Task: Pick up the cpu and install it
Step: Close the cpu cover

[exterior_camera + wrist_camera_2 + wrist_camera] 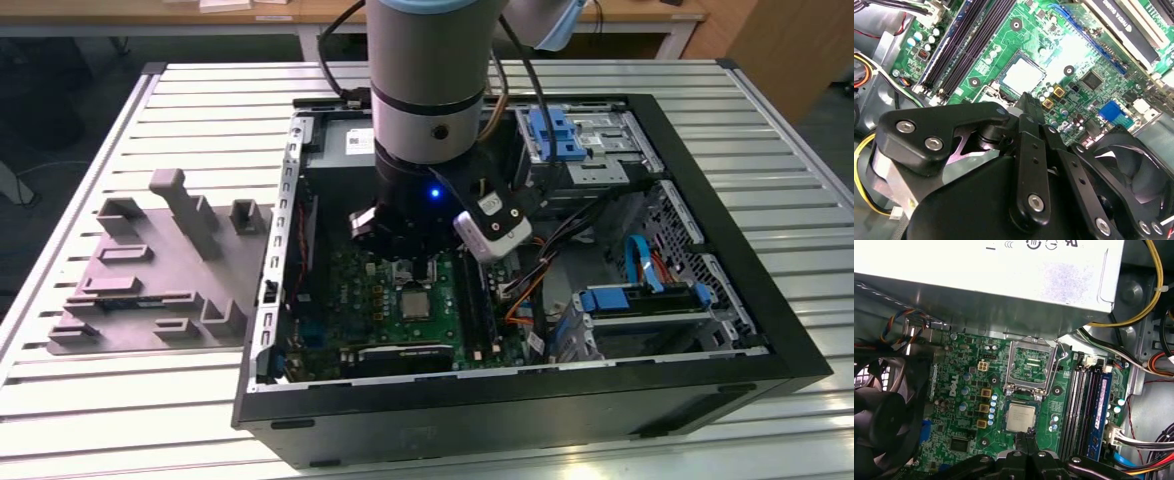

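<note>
Crowding the motherboard (966, 355) inside the open computer case (534, 410) are a grey power supply (989, 280), a black fan (879, 420) and dark memory slots (1081, 405). The socket's metal frame (1030, 365) is flipped open. The cpu (1020, 417) lies flat in its socket, between that frame and the claw (1024, 437). The claw hangs just over the cpu's edge, fingers pressed together, holding nothing. A grey fixture (147, 270) sits on the table (801, 200) beside the case.
</note>
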